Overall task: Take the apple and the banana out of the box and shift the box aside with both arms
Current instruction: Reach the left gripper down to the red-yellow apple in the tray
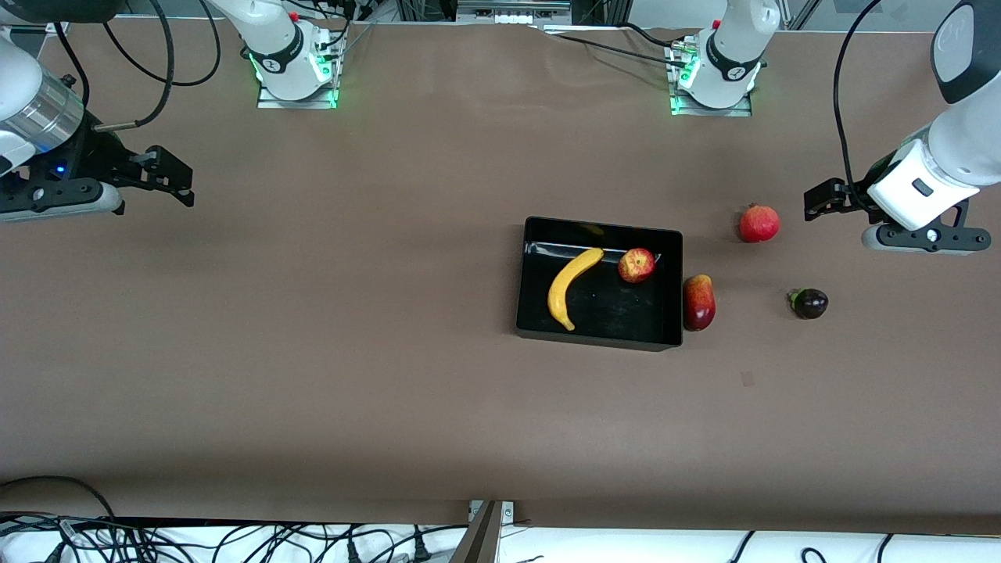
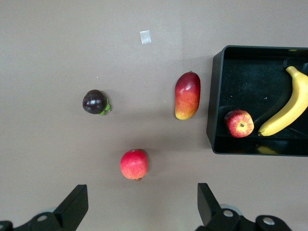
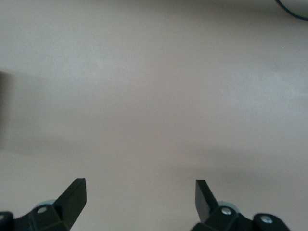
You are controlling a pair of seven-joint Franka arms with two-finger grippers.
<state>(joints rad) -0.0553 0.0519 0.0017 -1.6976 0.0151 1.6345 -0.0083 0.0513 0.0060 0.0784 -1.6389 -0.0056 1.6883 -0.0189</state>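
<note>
- Brown table (image 1: 313, 328); box (image 1: 599, 338) holds banana (image 1: 569, 285), apple (image 1: 636, 266)
- left gripper (image 2: 142, 204), right gripper (image 3: 139, 199): wide open, empty, over bare table
- banana likely firm, light; grasp mid-length; apple round, may roll; grip across its widest part

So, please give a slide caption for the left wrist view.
Open left gripper over table; apple and banana in box.

One camera looks down from high across my bench (image 1: 313, 375) — my wrist cameras look down too; the left shares the box (image 1: 532, 274) (image 2: 219, 96).

Pomegranate (image 1: 759, 224), mango (image 1: 699, 303), mangosteen (image 1: 809, 303)
</note>
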